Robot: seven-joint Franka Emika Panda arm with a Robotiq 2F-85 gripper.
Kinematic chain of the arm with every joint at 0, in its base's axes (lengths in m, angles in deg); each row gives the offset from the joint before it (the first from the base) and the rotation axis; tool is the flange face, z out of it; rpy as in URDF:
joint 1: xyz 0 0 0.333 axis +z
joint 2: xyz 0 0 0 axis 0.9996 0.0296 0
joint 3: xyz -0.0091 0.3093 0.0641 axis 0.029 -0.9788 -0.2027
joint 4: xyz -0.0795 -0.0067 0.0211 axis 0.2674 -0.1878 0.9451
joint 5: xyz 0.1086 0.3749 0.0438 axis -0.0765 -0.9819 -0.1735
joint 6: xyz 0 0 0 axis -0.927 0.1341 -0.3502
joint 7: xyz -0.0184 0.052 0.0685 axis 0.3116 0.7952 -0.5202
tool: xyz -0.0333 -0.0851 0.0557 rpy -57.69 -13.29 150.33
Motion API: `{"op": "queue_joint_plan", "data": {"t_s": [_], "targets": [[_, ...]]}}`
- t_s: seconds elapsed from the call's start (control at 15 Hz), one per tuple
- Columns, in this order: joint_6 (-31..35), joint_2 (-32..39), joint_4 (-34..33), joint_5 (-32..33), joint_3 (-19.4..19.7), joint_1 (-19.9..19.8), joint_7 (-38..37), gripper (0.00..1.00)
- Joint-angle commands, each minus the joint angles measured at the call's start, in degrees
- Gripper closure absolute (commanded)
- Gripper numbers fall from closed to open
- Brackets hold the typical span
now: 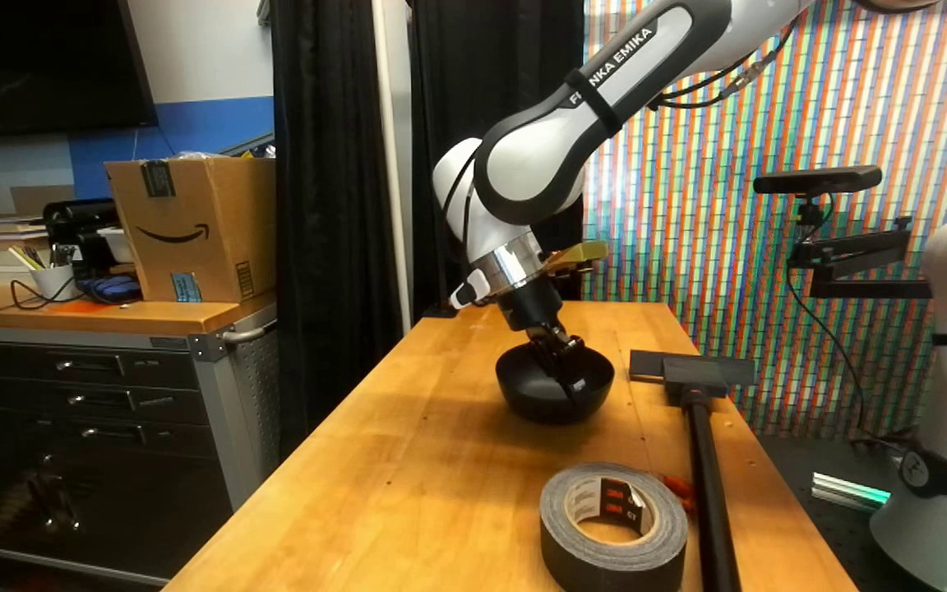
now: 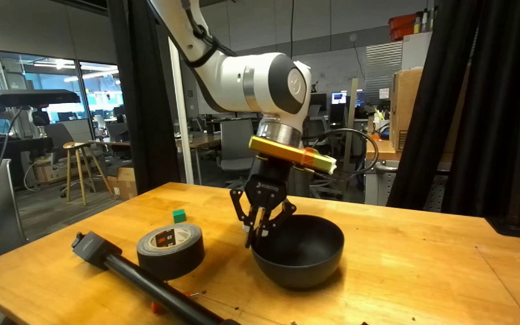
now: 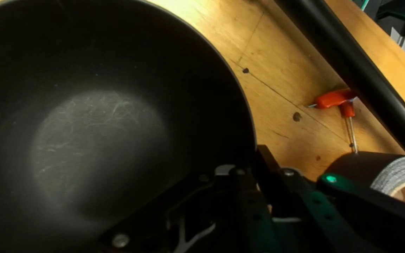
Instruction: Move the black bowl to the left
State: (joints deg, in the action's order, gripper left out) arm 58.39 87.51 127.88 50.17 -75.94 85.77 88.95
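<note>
Wrist view shows the black bowl [image 3: 111, 119] on or barely above the table [image 2: 422, 253] (unclear which), floor palely scratched, rim pinched by the closed hand [image 2: 256, 238] on the side toward the tape roll [image 2: 171, 262]. Nearby lies a red-handled tool [image 3: 336, 98], partly behind a black pole [image 3: 352, 63]; an exterior view adds a green block [image 2: 179, 216] past the roll.

A robotics lab is opening onto office space: a Franka arm [image 1: 605, 90] is hanging over a wooden worktable [image 1: 375, 493], a camera-like bar [image 1: 817, 180] is perching near it, and a cabinet of drawers [image 1: 13, 370] is standing nearby. Beyond black curtains [image 2: 140, 99], office chairs [image 2: 237, 144], desks [image 2: 203, 141] and a lit monitor [image 2: 339, 98] are filling the background.
</note>
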Motion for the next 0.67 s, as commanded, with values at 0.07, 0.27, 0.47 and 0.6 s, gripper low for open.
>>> {"op": "queue_joint_plan", "data": {"t_s": [0.07,0.27,0.47,0.6], "targets": [[-0.36,-0.57,-0.11,-0.64,-3.81,3.78,-1.17,0.92],[-0.53,-0.76,-0.04,-0.74,-5.90,5.82,-1.26,0.92],[-0.57,-0.82,0.06,-0.55,-7.13,7.04,-1.16,0.92],[-0.55,-1.00,0.40,-0.43,-7.35,7.31,-1.05,0.92]]}}
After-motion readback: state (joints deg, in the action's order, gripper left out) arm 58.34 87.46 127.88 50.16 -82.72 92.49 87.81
